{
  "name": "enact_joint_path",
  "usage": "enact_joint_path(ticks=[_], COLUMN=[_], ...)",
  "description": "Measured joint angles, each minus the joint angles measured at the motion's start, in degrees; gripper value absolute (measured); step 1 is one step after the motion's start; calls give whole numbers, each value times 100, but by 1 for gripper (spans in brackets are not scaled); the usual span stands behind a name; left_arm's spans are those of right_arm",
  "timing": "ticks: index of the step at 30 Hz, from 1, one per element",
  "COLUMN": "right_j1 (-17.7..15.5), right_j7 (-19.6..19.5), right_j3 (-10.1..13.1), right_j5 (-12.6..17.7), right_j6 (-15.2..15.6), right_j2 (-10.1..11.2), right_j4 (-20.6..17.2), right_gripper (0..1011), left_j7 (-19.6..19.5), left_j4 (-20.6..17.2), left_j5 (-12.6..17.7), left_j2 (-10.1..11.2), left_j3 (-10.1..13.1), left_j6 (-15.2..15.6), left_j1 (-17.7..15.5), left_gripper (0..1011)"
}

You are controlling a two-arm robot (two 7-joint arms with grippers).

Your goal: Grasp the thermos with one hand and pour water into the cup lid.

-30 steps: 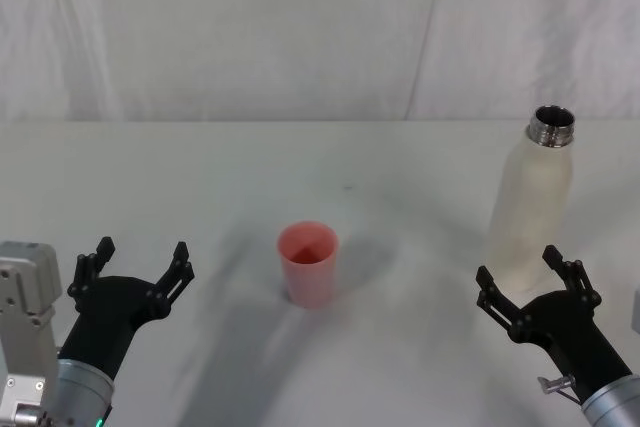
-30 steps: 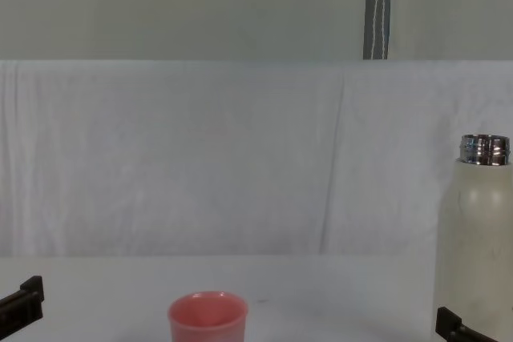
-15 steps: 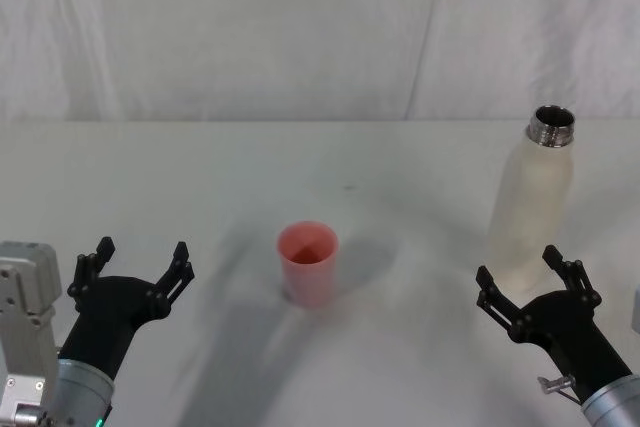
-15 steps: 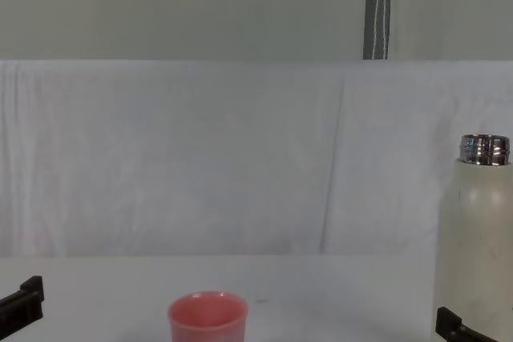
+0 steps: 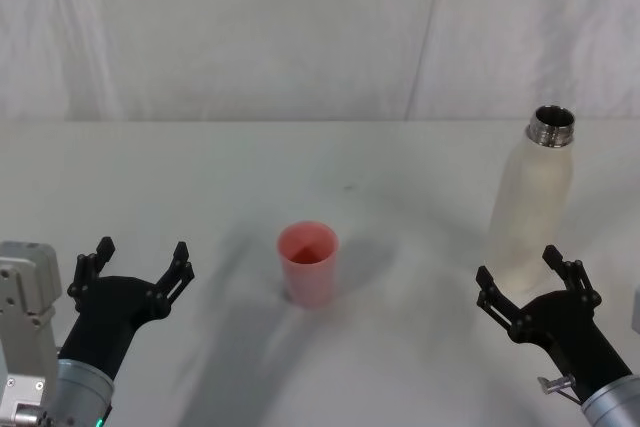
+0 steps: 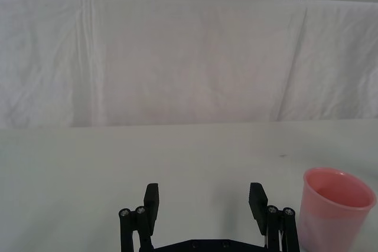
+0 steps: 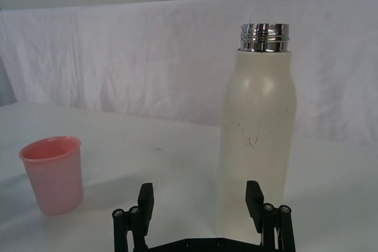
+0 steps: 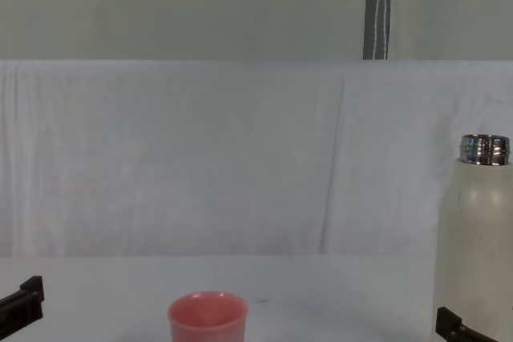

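The thermos (image 5: pixel 530 205) (image 7: pixel 256 128) (image 8: pixel 479 238) is a tall cream-white bottle with an uncapped steel neck, upright at the table's right. The pink cup lid (image 5: pixel 308 263) (image 6: pixel 334 209) (image 7: pixel 53 173) (image 8: pixel 207 316) stands mouth up in the middle of the table. My right gripper (image 5: pixel 526 277) (image 7: pixel 201 199) is open just in front of the thermos, its fingers apart and nothing between them. Well to the left of the cup lid, my left gripper (image 5: pixel 140 259) (image 6: pixel 204 199) is open over the table and holds nothing.
The white table (image 5: pixel 340 162) is backed by a wrinkled white cloth wall (image 5: pixel 250 27). A grey metal pole (image 8: pixel 377 7) stands behind the cloth. Bare table lies between cup lid and thermos.
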Motion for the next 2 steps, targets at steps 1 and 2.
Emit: enact_joint_path(ticks=[1,2], right_j1=[0,0], right_j7=[0,0], right_j3=[0,0], right_j5=[0,0], right_j6=[0,0], right_j2=[0,0], right_j4=[0,0], right_gripper=[1003,1003], left_j7=[0,0], left_j4=[0,0], left_j5=[0,0], left_j2=[0,0], left_j3=[1,1], left_j6=[0,0], left_j1=[0,0], left_gripper=[1001,1001])
